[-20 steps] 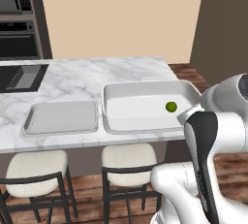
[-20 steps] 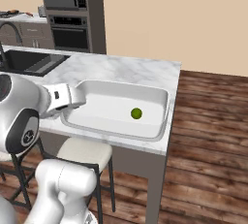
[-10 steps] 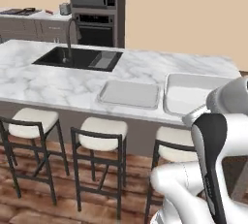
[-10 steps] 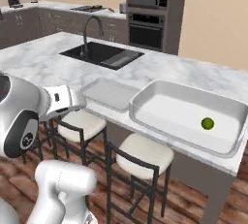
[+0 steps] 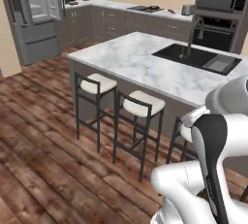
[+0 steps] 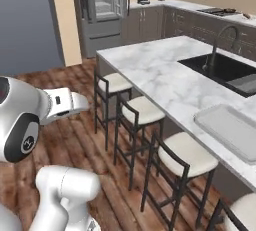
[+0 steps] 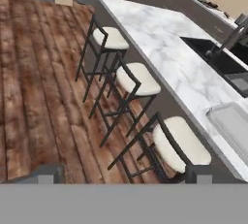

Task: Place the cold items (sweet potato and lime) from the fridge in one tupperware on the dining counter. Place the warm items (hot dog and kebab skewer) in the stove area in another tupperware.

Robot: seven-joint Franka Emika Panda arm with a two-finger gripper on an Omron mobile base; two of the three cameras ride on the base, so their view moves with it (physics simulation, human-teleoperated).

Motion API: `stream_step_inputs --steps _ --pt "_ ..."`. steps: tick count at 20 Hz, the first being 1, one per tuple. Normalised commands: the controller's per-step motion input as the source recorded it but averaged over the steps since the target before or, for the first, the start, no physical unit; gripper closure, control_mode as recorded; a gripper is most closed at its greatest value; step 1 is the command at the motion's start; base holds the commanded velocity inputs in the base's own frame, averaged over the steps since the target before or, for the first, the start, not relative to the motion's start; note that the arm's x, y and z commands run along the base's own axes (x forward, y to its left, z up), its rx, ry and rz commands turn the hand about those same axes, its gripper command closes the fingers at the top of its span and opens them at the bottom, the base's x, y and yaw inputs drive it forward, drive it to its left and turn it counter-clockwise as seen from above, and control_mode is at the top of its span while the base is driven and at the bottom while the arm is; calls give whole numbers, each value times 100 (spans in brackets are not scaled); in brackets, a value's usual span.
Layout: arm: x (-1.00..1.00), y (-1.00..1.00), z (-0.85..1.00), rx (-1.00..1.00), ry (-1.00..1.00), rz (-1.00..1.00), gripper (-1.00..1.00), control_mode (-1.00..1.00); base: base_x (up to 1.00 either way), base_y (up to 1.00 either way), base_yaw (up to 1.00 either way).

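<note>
While the base faces across the kitchen, the left base view shows the tall grey steel fridge (image 5: 35,19) at eleven o'clock, its door swung aside so the pale shelves inside are exposed, presumably to give access to the remaining cold item. The long white marble dining counter (image 5: 140,58) runs from centre toward three o'clock, with its black sink (image 5: 196,58) at two o'clock, and black-framed stools with cream seats (image 5: 97,83) are tucked along its near edge. The black flat cooktop (image 5: 145,8) sits on the back counter at twelve o'clock.

From the right base view, the fridge (image 6: 102,10) stands at twelve o'clock, and the smaller shallow flat grey tray (image 6: 230,130) lies on the marble slab (image 6: 160,70) at three o'clock, set out to receive the warm food. It looks empty, as far as it shows.

Looking along the hand, the gripper (image 7: 123,175) hangs over wooden floor and stools with its jaws spread wide and nothing between them, suited to a fresh pick. The flat tray's corner (image 7: 232,121) sits at three o'clock.
</note>
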Motion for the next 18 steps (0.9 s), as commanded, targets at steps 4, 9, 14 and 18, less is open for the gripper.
stream_step_inputs --steps 4,9,14,18 --pt "0 0 0 0 0 0 -100 100 92 99 21" --pt "0 0 0 0 0 0 -100 100 100 95 12" --pt "0 0 0 0 0 0 -100 100 100 86 1" --pt "0 0 0 0 0 0 -100 100 100 75 0"
